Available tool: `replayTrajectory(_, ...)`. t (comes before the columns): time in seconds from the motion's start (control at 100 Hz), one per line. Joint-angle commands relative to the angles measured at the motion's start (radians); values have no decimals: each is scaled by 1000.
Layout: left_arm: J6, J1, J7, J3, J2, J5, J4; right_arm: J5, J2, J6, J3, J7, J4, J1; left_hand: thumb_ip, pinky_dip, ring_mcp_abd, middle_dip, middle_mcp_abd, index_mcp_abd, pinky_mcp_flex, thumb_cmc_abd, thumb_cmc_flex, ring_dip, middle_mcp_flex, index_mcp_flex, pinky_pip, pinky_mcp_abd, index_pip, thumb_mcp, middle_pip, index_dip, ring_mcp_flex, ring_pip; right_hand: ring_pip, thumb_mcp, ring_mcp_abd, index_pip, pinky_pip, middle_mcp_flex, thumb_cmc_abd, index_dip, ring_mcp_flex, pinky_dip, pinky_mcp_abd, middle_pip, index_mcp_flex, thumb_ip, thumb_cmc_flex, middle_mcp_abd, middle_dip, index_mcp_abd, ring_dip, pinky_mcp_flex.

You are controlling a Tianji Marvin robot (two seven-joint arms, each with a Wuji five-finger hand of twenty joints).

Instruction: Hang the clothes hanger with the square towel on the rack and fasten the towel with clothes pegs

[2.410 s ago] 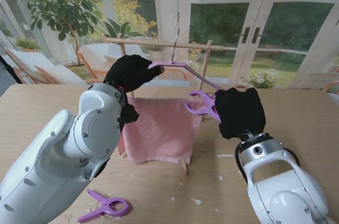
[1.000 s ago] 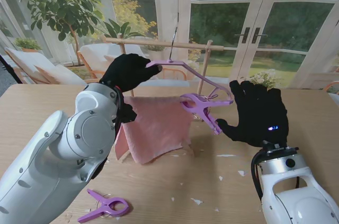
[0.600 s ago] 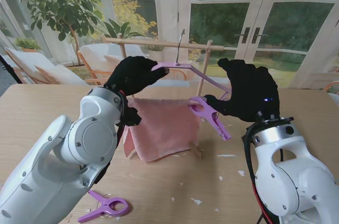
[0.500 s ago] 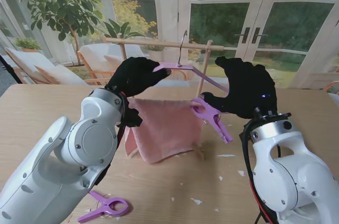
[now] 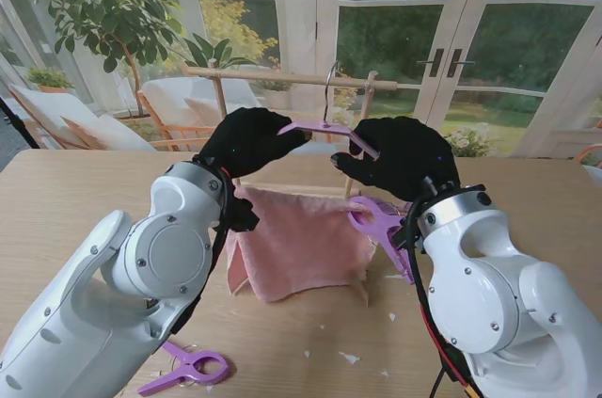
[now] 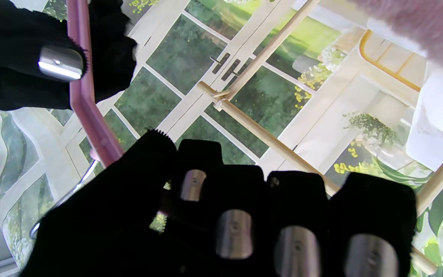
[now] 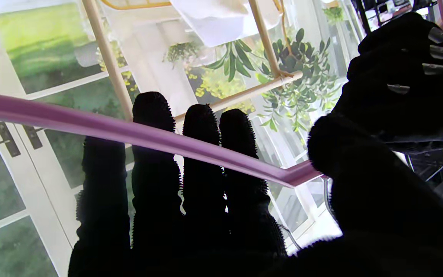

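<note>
Stand view: hanger (image 5: 329, 128) bar runs left-right, hook pointing up.

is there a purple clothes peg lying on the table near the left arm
Yes, a purple clothes peg lies flat on the table nearer to me, beside the left arm.

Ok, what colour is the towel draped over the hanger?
Pink; the towel shows best in the stand view.

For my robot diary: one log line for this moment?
left hand: holds hanger | right hand: on hanger | peg: clipped on towel
</note>
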Motion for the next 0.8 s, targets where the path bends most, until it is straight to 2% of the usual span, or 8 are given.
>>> replayTrajectory(0.0,0,-3,-11,0,-9,4,-9,17,-12,10,-14,-15,-3,1,26,3,-117,12,-157,38,38,38,-38,1,27,40,289,-14,32,30,51,37,33,135,185,35,-27,158,105,18,1,95,34,401,-17,179,21,-23,26,-52,118,-130,97,22)
replayTrajectory(0.15,2,-5,-11,2,-9,4,-7,98,-28,55,-44,-91,25,31,24,-11,-107,8,-153,38,38,30,-45,-5,28,19,289,-16,22,31,40,37,34,130,750,106,-71,455,528,140,77,436,155,654,12,571,186,28,-12,-79,481,-144,315,106)
replayTrajectory(0.28,3,-5,-6,7,-11,0,-4,112,-40,67,-55,-148,48,41,15,-167,-41,21,-80,52,35,16,-39,-67,34,-82,289,8,-43,38,-85,6,34,104,978,166,-87,613,789,334,81,545,375,686,20,709,371,67,-68,-107,599,-155,352,319)
replayTrajectory(0.37,1,-3,16,9,-18,-18,-2,125,-48,65,-55,-184,62,44,5,-311,126,45,35,83,19,1,-26,-47,-57,-183,172,164,-135,61,-250,-59,29,-91,1043,181,-93,639,905,426,119,589,403,625,33,727,453,101,-82,-114,628,-166,436,465)
replayTrajectory(0.46,-8,0,17,4,-19,-26,-6,144,-56,68,-53,-215,73,45,-43,-134,306,-3,148,130,-398,-65,63,105,-277,-395,-280,252,-278,-20,-499,-198,-235,-472,1060,187,-99,638,977,463,142,617,402,578,50,731,480,114,-81,-107,640,-160,543,579)
replayTrajectory(0.54,-27,8,25,-6,-21,-54,-10,146,-57,64,-45,-222,79,45,-47,-252,393,-181,218,209,-751,-92,56,1,-487,-537,-556,252,-491,10,-780,-454,-519,-857,1069,190,-110,640,1002,472,154,623,401,567,54,735,484,120,-79,-108,642,-159,568,639)
replayTrajectory(0.66,-73,29,3,-37,-15,-103,-26,135,-56,73,-39,-222,83,46,4,-594,306,-582,250,302,-1086,-76,-46,-357,-856,-713,-972,91,-940,72,-1191,-981,-942,-1384,1069,182,-118,639,1008,475,170,627,402,555,58,737,482,127,-78,-107,643,-160,583,662)
replayTrajectory(0.79,-140,61,-19,-91,-4,-118,-45,125,-56,102,-30,-220,85,46,-2,-606,223,-698,225,275,-1165,-104,-120,-486,-1056,-845,-1385,-7,-1095,60,-1316,-1121,-1130,-1608,1064,171,-123,639,1009,472,182,632,403,550,60,736,475,128,-75,-109,644,-164,587,663)
